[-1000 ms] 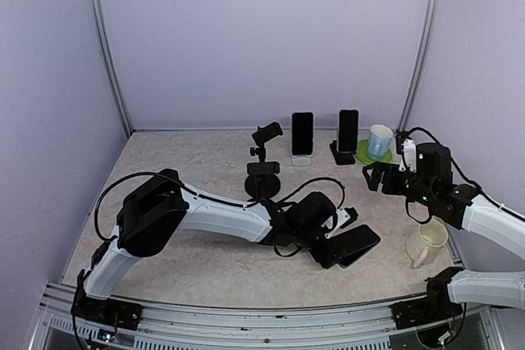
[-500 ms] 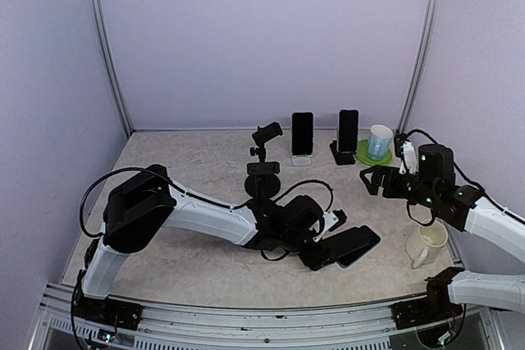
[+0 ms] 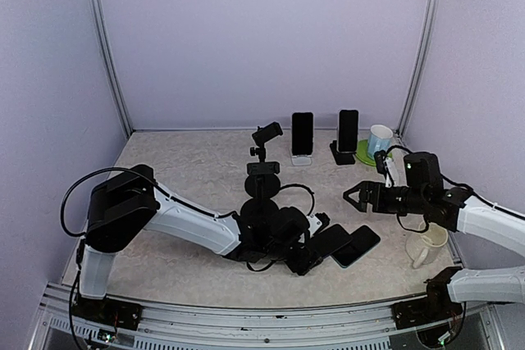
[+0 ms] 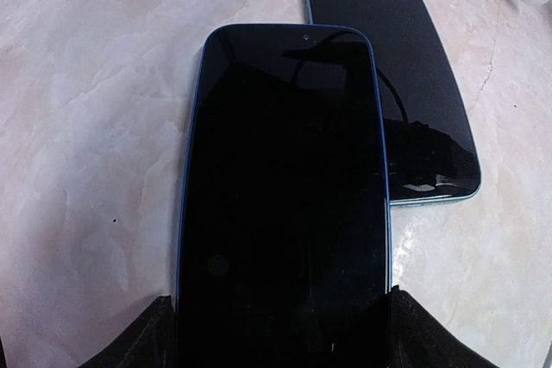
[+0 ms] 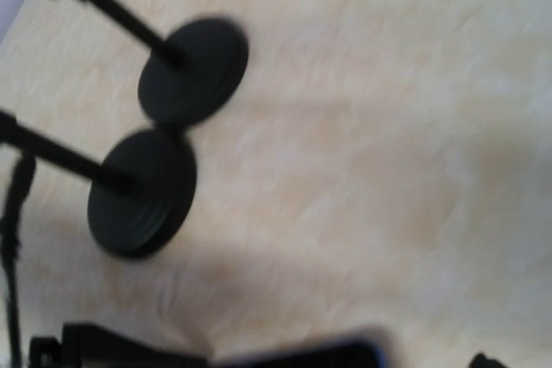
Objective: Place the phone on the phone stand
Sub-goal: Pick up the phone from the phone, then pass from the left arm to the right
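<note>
Pale marble-pattern table (image 3: 180, 170) between lilac walls, from the top camera: the left gripper (image 3: 314, 247) is at the centre-front, where the phone (image 3: 328, 238) lies partly over a second phone (image 3: 359, 245). The right gripper (image 3: 353, 196) hovers near, jaws apart, holding nothing. I judge the step is lifting the phone. It should rise straight, so the second phone is not dragged, then go to the empty phone stand (image 3: 263, 171) just behind. A blue-white mug (image 3: 380, 141) on a green coaster (image 3: 365, 156) and a cream mug (image 3: 428, 243) stand at right; their contents I cannot see.

From the left wrist, both fingers (image 4: 151, 338) press the phone's long edges, clamped.

The right wrist view is blurred: two round stand bases (image 5: 194, 71) show, with dark fingertips and the blue-edged phone at the bottom edge.
</note>
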You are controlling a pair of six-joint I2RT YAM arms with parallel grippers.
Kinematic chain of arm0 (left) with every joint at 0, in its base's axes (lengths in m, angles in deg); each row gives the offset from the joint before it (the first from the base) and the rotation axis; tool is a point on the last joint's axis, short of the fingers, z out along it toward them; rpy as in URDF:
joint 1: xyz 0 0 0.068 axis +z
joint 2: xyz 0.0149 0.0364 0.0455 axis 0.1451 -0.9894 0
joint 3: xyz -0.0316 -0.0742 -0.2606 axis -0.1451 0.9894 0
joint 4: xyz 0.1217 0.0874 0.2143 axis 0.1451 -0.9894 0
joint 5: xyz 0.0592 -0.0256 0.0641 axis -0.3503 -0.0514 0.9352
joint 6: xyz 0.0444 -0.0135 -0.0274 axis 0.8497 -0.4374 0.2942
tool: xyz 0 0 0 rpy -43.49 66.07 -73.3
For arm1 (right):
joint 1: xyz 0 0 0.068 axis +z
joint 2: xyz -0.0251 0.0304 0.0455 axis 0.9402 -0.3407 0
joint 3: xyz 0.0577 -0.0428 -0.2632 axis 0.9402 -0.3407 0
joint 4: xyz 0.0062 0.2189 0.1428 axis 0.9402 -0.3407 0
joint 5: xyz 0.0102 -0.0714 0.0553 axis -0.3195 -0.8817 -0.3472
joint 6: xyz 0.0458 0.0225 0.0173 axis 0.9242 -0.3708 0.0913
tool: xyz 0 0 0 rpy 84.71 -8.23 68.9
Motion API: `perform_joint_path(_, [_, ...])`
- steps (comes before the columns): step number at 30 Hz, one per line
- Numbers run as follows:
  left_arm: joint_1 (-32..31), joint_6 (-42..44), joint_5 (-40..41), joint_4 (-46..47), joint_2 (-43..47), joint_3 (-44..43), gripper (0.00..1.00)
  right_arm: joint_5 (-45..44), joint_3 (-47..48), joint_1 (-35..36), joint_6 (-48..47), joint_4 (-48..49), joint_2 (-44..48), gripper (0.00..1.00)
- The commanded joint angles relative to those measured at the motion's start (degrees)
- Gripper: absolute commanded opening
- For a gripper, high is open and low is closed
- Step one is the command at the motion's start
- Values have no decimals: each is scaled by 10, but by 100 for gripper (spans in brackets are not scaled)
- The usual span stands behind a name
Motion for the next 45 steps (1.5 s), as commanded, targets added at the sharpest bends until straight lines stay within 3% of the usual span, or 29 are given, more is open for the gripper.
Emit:
perform_joint_path(1, [-14, -29, 62, 21, 15, 29, 71, 32, -13, 23, 27, -2, -28, 97])
perform_joint_path(23, [-33, -46, 141, 137, 54, 97, 71, 86, -13, 27, 38, 70, -170, 97])
perform_joint_path(38, [-41, -35, 163, 160, 98, 117, 71, 125, -7, 24, 48, 89, -191, 98])
perform_joint_path(45, [-47, -25, 163, 173, 111, 124, 71, 183, -5, 17, 58, 112, -193, 98])
